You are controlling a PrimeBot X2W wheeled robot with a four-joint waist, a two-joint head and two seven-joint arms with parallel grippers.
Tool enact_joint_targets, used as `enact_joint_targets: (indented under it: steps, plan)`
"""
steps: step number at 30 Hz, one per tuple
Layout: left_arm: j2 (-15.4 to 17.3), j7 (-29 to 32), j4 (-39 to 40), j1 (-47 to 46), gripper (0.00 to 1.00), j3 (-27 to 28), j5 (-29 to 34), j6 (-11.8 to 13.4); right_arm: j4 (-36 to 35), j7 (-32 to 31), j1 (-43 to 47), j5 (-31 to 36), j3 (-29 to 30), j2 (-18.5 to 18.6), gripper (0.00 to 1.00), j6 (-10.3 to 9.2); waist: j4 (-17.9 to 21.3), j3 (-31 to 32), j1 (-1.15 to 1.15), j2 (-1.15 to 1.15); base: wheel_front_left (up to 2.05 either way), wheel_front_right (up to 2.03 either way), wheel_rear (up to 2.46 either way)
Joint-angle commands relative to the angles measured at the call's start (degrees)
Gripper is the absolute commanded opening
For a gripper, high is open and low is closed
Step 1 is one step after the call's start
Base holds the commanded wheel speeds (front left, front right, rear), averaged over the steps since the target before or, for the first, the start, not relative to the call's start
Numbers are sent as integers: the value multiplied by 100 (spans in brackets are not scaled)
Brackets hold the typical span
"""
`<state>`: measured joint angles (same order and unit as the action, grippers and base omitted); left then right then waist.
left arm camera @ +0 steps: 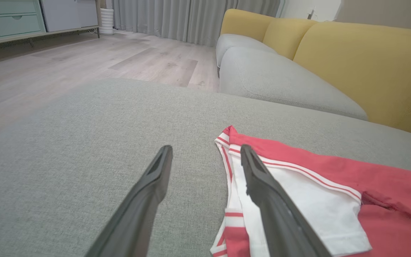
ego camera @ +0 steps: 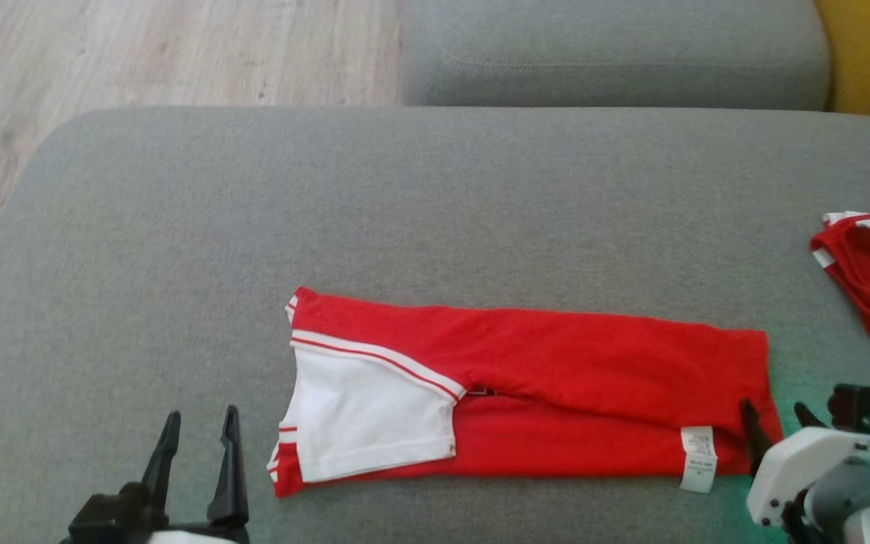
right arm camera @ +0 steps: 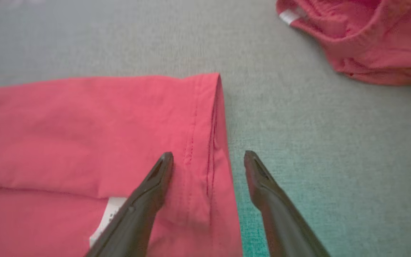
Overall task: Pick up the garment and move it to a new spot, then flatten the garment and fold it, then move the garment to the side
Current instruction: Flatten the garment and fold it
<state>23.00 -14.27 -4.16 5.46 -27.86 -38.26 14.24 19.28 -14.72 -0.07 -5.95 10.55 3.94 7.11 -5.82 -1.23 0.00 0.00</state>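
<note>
Folding step: red tee (ego camera: 556,363) lying as long strip on sofa seat (ego camera: 405,189). L gripper (ego camera: 201,423), R gripper (ego camera: 773,412) standing spread, empty, at its ends. Next prob. needing end-to-end fold.

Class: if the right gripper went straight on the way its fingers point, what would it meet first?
The right gripper would probably meet the hemmed end of the folded red garment first, one finger over it, the other over the grey cushion; height unclear.
</note>
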Motion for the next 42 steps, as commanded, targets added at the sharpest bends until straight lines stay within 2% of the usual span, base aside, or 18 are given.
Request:
enact_joint_targets:
  steps: [1, 6, 11, 12, 13, 14, 16, 17, 18, 23, 30, 34, 42]
  plan:
    - [104, -42, 247, -257, 100, 227, 63, 74, -147, -145, -335, 52, -94, 113, 100, 37, -64, -68, 0, 0, 0, 0, 0]
    - [132, 31, 458, -347, 100, 210, 129, 162, 26, -926, -550, 20, -162, 356, 100, 37, -177, -203, 0, 0, 0, 0, 0]
    - [157, 93, 595, -405, 100, 190, 170, 221, 187, -1749, -660, -489, -307, 459, 100, 37, -230, -272, 0, 0, 0, 0, 0]
    - [159, 106, 620, -417, 100, 184, 180, 234, 192, -1843, -675, -609, -319, 479, 82, 37, -236, -283, 0, 0, 0, 0, 0]
    - [159, 118, 644, -430, 100, 176, 188, 244, 198, -1932, -686, -713, -337, 500, 53, 37, -241, -290, 0, 0, 0, 0, 0]
    - [160, 129, 665, -442, 100, 168, 197, 253, 182, -1986, -694, -803, -349, 514, 38, 37, -241, -293, 0, 0, 0, 0, 0]
    - [164, 156, 706, -463, 100, 147, 215, 267, 122, -2012, -720, -922, -351, 542, 21, 37, -225, -293, 0, 0, 0, 0, 0]
    - [165, 168, 723, -471, 100, 138, 221, 276, 92, -1997, -739, -948, -343, 566, 7, 37, -209, -289, 0, 0, 0, 0, 0]
    - [168, 178, 737, -476, 100, 128, 227, 281, 63, -1968, -764, -968, -335, 593, 0, 37, -187, -282, 0, 0, 0, 0, 0]
    - [152, 215, 773, -495, 100, 78, 240, 297, -162, -1861, -932, -1007, -164, 789, 0, 37, -33, -226, 0, 0, 0, 0, 0]
    - [2, 184, 661, -516, 100, -38, 211, 249, -721, -2041, -909, -1136, 278, 1234, 0, 37, 179, -207, 0, 0, 0, 0, 0]
    - [-83, 161, 505, -542, 100, -107, 206, 208, -1022, -2180, -925, -1283, 330, 1141, 0, 37, 250, -183, 0, 0, 0, 0, 0]
    - [-116, 130, 303, -565, 100, -137, 183, 151, -1843, -2585, -883, -1808, -331, 720, 0, 37, 251, -39, 0, 0, 0, 0, 0]
